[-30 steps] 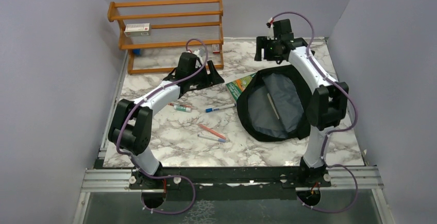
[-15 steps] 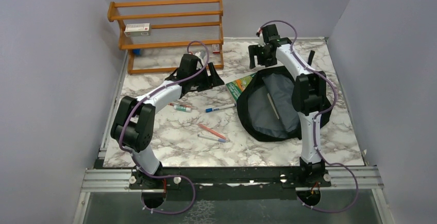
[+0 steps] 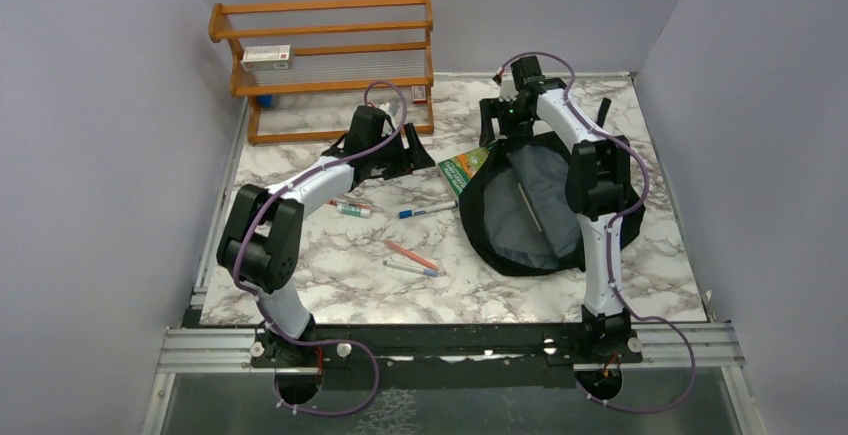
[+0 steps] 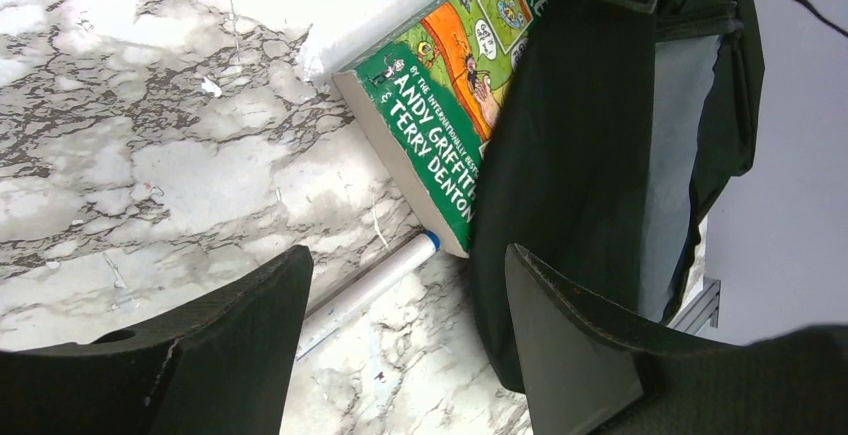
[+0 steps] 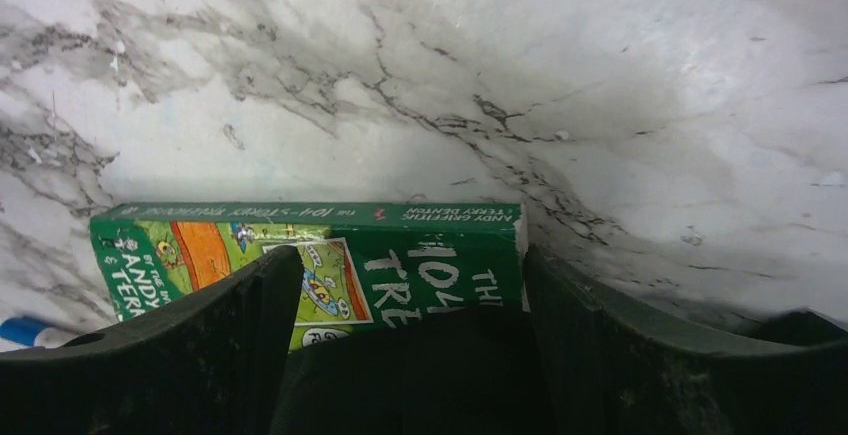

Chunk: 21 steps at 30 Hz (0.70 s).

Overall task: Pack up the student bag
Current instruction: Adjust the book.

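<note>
Change, right arm: it had come from the far edge of the table point(image 3: 330, 275) down toward the bag point(image 3: 545, 195), and its elbow had swung over the bag's 3 o'clock side.
Change, right gripper point(image 3: 497, 123): the fingers had spread wider during this approach; they now stood wide apart and held nothing.
Change, left gripper point(image 3: 418, 150): almost none; its fingers were spread and empty, as before.
Unchanged: bag, book point(image 3: 466, 165) and pens point(image 3: 411, 255) lay where they had been.
Meaning for the task: the packing seemed to be at an early step. The right arm was probably being set to take the bag's rim or the book, but nothing was gripped yet.
Bag, place: on the table's 3 o'clock half, flat, mouth open upward with the grey lining showing; a thin pale thing lay inside, perhaps a pen.
Book, place: at the bag's 10 o'clock edge, partly under the black fabric.
Bag and right fingers: in the wrist view the black rim point(image 5: 420, 385) lay between the two fingers point(image 5: 180, 355), with the book just beyond at 12 o'clock; contact could not be told.
Bag and left fingers: the bag lay at 1 o'clock of the left gripper, beside the right finger point(image 4: 570, 355), not between the fingers; one pen point(image 4: 365, 293) lay in the gap.
</note>
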Available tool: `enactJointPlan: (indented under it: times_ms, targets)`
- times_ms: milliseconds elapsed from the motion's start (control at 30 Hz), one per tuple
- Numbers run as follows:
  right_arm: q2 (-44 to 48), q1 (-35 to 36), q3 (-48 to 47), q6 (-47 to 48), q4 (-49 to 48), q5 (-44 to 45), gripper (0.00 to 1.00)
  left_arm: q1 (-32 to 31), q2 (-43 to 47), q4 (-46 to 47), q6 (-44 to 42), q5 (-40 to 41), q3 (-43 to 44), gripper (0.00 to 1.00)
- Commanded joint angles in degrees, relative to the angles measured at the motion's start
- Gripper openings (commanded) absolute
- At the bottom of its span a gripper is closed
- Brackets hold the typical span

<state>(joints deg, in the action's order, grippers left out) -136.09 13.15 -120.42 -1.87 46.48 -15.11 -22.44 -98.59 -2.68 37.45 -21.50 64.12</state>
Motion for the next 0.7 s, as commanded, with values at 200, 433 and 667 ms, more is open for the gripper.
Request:
enactJointPlan:
  times_ms: [200,433,667]
  targets:
    - [0.13,0.68,5.18,-0.12,2.43,-16.71,0.77,0.31,-0.9,0.59,0.34,-1.34,-0.31,0.71]
    - [1.38,2.29,7.23,-0.23,0.7,-17.69,0.74,-1.91,0.0,-0.39,1.46,0.62,-2.34,0.71]
    - [1.9,2.47,8.68,0.91,-0.08,-12.98,0.73,-7.87,2.57,7.75,7.35,3.74,-11.44,0.71]
